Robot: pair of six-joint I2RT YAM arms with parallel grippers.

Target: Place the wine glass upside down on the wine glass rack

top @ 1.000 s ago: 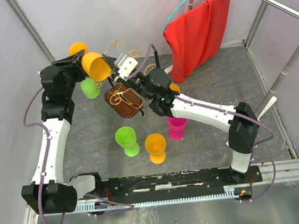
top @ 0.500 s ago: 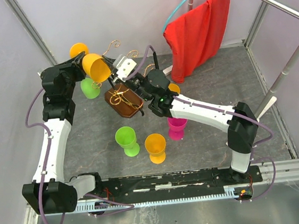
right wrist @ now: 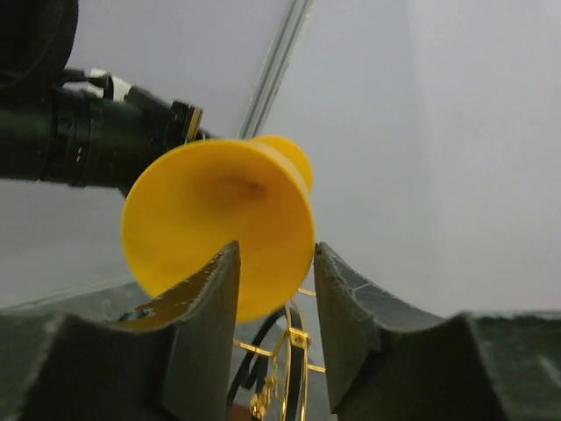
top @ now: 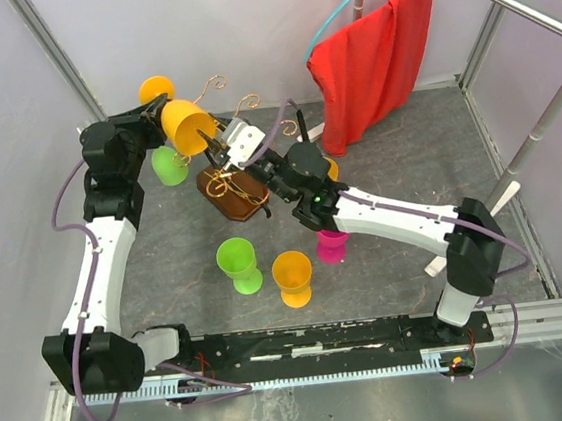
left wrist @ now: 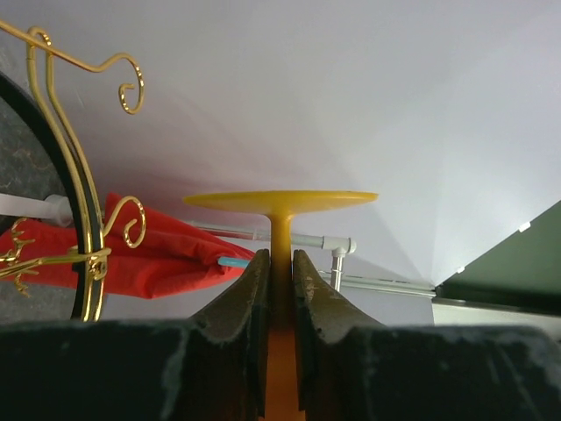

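A yellow wine glass (top: 188, 126) is held in the air on its side, its foot (top: 156, 88) toward the back wall. My left gripper (top: 164, 106) is shut on its stem (left wrist: 280, 235), below the flat foot (left wrist: 280, 201). My right gripper (top: 217, 149) stands open just below the bowl's rim. In the right wrist view the bowl (right wrist: 206, 219) fills the space past that gripper (right wrist: 275, 256), and its rim shows between the fingers. The wine glass rack (top: 231, 192) has a dark brown base and gold wire arms (left wrist: 83, 219) with curled scrolls, directly under the glass.
A green glass (top: 168, 166) sits at the rack's left side. A green glass (top: 237, 264), an orange one (top: 292, 276) and a pink one (top: 333, 242) stand on the grey table nearer me. A red cloth (top: 376, 60) hangs at the back right.
My right gripper's jaws have opened and it now sits lower, under the bowl's rim. The left arm has shifted the yellow glass slightly right and toward the back.
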